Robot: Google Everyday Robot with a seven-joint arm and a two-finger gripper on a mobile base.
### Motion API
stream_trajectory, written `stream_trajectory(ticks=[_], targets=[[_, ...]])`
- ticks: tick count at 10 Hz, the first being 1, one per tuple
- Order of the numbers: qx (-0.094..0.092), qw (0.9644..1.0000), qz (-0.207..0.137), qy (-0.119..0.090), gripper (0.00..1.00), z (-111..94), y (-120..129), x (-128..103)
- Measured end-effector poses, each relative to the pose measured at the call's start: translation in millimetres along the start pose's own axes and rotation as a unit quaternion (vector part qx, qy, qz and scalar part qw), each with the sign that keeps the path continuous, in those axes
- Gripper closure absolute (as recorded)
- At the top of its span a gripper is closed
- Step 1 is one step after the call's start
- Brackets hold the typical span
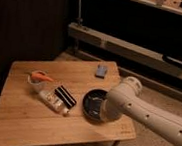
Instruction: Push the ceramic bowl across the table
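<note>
The ceramic bowl (91,102), round and glossy black, sits on the light-wood table (22,124) near its right front corner. My white arm (145,112) reaches in from the right. Its end, with the gripper (102,112), lies low over the bowl's right side and hides that part of the rim. I cannot tell whether it touches the bowl.
A white container with an orange item (37,76) stands at the table's left. A white packet (50,100) and a flat black item (65,96) lie just left of the bowl. A small grey-blue object (102,70) lies at the far edge. A low shelf (128,44) runs behind.
</note>
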State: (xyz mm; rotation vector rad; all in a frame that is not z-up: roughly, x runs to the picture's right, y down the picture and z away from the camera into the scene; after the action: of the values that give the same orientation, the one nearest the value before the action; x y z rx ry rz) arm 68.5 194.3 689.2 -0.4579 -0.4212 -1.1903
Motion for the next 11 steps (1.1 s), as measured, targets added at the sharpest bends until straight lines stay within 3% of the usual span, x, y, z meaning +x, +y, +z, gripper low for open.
stream_trajectory(ticks=[2,4,6,11], targets=[[-0.019,0.9996,0.02,-0.003,1.0,6.2,0.7,-3.6],[-0.034,0.9981,0.051,-0.006,0.99,6.6,30.0,4.5],[-0.037,0.997,0.066,-0.016,0.96,8.6,53.2,9.6],[-0.033,0.9973,0.063,-0.017,0.96,9.5,49.8,8.7]])
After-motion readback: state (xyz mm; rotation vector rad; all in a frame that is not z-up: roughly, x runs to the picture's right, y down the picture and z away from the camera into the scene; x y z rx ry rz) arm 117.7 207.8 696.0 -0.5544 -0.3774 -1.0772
